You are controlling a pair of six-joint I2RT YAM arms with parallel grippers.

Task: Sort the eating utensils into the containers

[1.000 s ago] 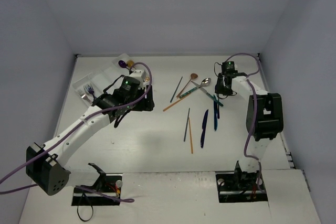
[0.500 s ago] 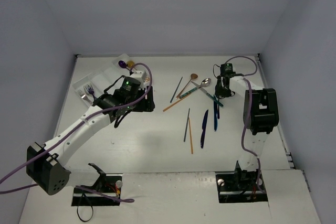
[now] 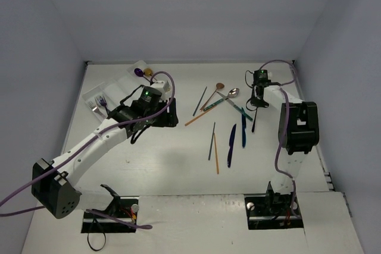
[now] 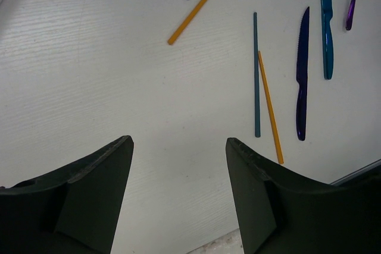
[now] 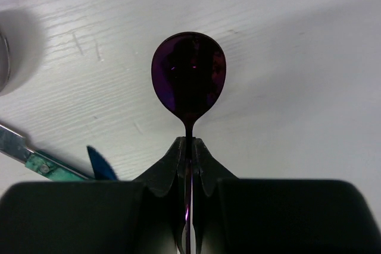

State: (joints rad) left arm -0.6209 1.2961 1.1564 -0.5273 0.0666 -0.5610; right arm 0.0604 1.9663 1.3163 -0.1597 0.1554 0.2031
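My right gripper (image 5: 189,144) is shut on the neck of a purple spoon (image 5: 189,78), whose bowl sticks out past the fingertips just above the table. From above, this gripper (image 3: 257,97) stands at the back right, with the spoon handle (image 3: 255,121) trailing toward me. Loose utensils lie mid-table: a dark blue knife (image 4: 303,72), a teal knife (image 4: 327,28), a teal chopstick (image 4: 256,75) and two gold chopsticks (image 4: 270,106) (image 4: 198,6). My left gripper (image 4: 178,141) hangs open over bare table, left of them. The white tray (image 3: 119,84) sits at the back left.
The tray holds a purple fork (image 3: 102,102) and a silver fork (image 3: 95,109), plus a purple spoon (image 3: 138,72) and a gold spoon (image 3: 147,73) at its far end. A copper spoon (image 3: 213,95), a silver spoon (image 3: 232,93) and a teal-handled utensil (image 3: 235,106) lie crossed beside my right gripper.
My right gripper has closed on the purple spoon and shifted slightly right with it. My left gripper has barely moved, still open.
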